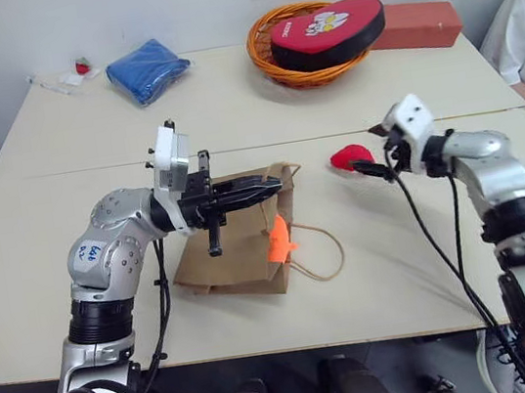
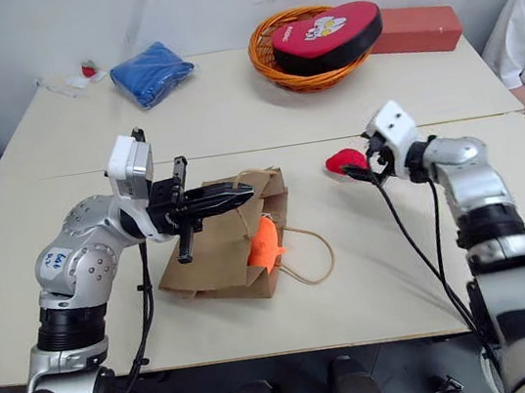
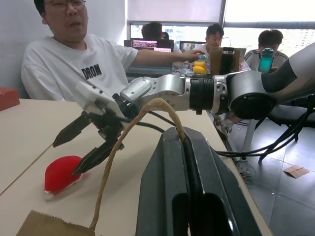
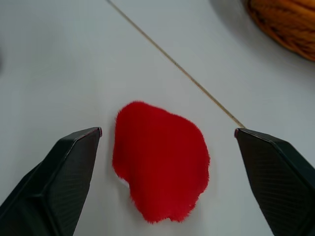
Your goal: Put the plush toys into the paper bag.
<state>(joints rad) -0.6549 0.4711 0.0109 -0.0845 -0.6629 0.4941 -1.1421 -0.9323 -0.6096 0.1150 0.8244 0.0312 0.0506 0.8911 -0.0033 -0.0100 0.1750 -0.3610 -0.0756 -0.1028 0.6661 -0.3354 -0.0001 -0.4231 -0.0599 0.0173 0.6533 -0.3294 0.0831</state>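
Observation:
The brown paper bag (image 1: 228, 261) lies flat on the table, its mouth end raised. My left gripper (image 1: 276, 187) is shut on one of its cord handles (image 3: 147, 105); the other handle (image 1: 326, 256) trails on the table. The orange plush toy (image 1: 279, 239) sits at the bag's mouth; I cannot tell how far inside it is. To the right, the small red plush toy (image 4: 160, 167) rests on the table. My right gripper (image 4: 167, 130) is open just in front of it, one finger on each side, not touching it.
At the back stands an orange wicker basket (image 1: 267, 62) holding a red heart cushion (image 1: 327, 34), with a red-brown box (image 1: 420, 25) beside it. A blue folded cloth (image 1: 147, 70) lies back left. A person's sleeve (image 1: 524, 29) is at the right edge.

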